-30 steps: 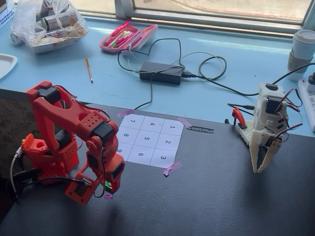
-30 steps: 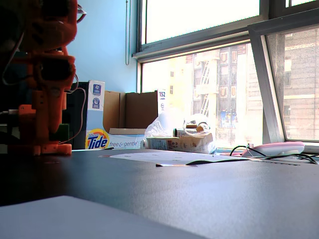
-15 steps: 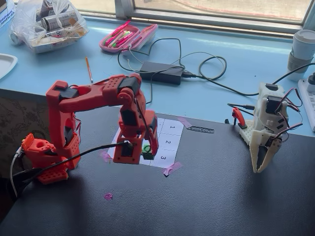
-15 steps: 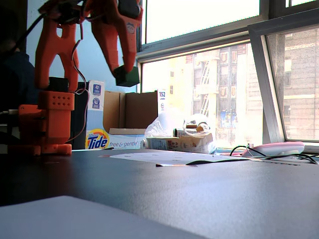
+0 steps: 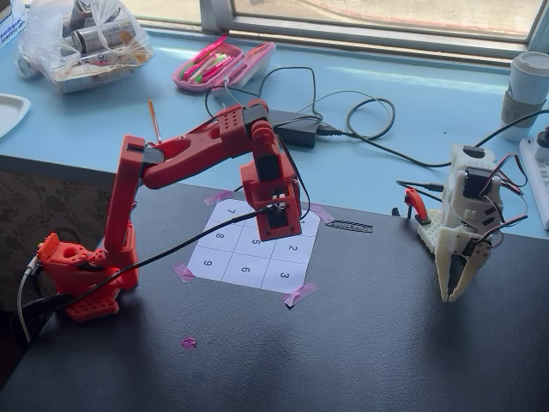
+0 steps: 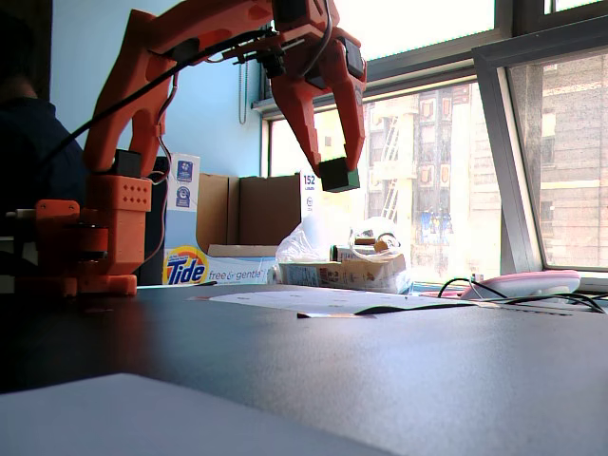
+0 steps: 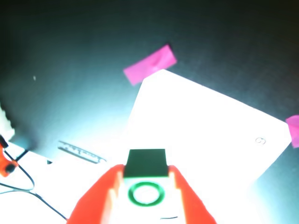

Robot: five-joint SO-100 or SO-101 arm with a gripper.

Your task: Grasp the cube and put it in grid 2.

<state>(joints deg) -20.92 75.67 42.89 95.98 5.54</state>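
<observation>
My red gripper (image 5: 280, 225) is shut on the green cube (image 6: 339, 175) and holds it well above the table. In the wrist view the cube (image 7: 146, 164) sits between the two red fingers (image 7: 100, 200), with its ring mark facing the camera. In a fixed view the gripper (image 6: 338, 173) hangs over the white numbered sheet (image 6: 313, 300). Grid 2 (image 5: 293, 250) is a white cell on the sheet's right column, just right of and below the gripper in that view. In the wrist view the sheet (image 7: 205, 126) is washed out and its digits barely show.
Pink tape (image 5: 299, 294) holds the sheet's corners. A white second arm (image 5: 464, 232) stands at the right of the dark table. Cables and a black adapter (image 5: 300, 130), a pink pencil case (image 5: 223, 65), a plastic bag (image 5: 81, 39) and a cup (image 5: 525, 89) lie on the blue sill behind.
</observation>
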